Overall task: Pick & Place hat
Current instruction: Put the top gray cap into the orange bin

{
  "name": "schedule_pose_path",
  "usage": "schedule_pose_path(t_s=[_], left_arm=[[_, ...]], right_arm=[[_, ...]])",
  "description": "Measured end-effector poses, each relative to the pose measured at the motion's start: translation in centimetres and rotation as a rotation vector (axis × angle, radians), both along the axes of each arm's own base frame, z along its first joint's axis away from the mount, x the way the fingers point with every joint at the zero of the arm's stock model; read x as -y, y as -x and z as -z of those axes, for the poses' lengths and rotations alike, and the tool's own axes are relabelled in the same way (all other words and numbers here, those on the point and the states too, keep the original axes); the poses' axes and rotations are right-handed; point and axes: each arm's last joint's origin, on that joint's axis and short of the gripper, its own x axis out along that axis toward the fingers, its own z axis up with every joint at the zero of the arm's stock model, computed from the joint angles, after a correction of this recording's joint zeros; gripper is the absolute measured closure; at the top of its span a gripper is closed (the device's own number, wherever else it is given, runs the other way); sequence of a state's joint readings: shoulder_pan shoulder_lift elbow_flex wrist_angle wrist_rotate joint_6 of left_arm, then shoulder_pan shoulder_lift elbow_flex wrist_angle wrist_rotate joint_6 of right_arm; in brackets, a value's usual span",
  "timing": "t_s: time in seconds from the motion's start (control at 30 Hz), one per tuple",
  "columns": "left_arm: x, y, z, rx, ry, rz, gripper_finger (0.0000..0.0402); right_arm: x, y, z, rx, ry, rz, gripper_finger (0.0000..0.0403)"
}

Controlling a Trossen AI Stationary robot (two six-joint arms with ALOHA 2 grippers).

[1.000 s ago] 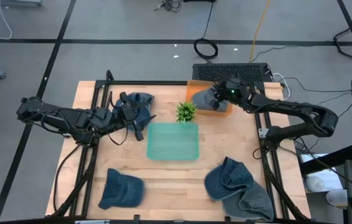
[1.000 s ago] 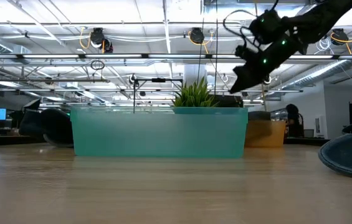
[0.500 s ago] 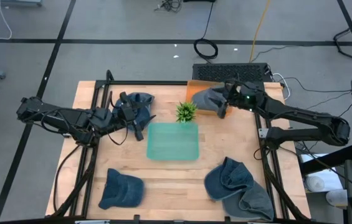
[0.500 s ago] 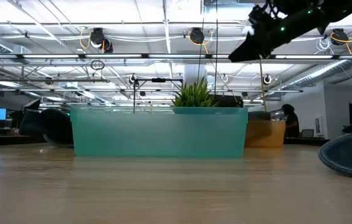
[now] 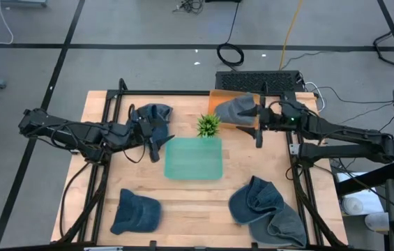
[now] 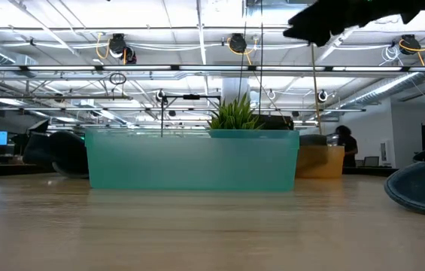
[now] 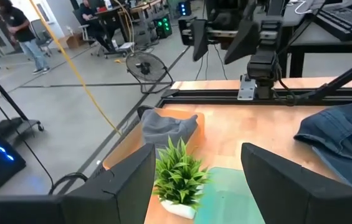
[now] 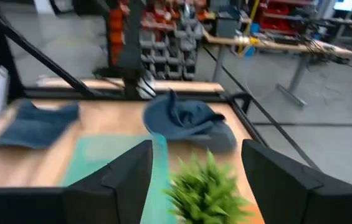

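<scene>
Hat (image 5: 236,109) of soft grey cloth is lying crumpled in the orange bin (image 5: 217,98), just beyond our right gripper (image 5: 258,125), whose two dark fingers are standing spread apart and gripping nothing; from the left wrist view we are seeing the same limp grey cloth (image 7: 166,126) draped over the bin's edge. Our right gripper is hovering beside the bin, clear of the hat, with the spiky green plant (image 5: 208,125) off to its side. Past the plant, a translucent teal tray (image 5: 194,157) is sitting flat on the pale wooden table (image 5: 183,202). Our left gripper (image 5: 153,132) is waiting near the tray's far side, fingers parted and empty, with a folded denim hat (image 5: 151,116) right beside it. Three more slumped blue denim hats (image 5: 136,211) (image 5: 263,208) are resting at the table's near edge.
</scene>
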State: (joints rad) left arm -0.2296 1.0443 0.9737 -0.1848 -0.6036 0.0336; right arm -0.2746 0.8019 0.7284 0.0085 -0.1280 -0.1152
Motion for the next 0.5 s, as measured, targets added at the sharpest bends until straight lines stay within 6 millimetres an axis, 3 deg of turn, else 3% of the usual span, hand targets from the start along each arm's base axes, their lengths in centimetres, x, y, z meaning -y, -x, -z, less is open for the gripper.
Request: schedule_pose_path(t_s=[0.3,0.5], left_arm=[[-0.4,0.1,-0.1,0.039,0.017,-0.144,0.0158],[-1.2,0.2,-0.3,0.043,0.009,-0.227,0.0145]], right_arm=[[-2.3,0.2,-1.2,0.082,-0.001,0.128,0.0162],[-3.4,0.3,-1.7,0.065,0.024,0.197,0.0112]])
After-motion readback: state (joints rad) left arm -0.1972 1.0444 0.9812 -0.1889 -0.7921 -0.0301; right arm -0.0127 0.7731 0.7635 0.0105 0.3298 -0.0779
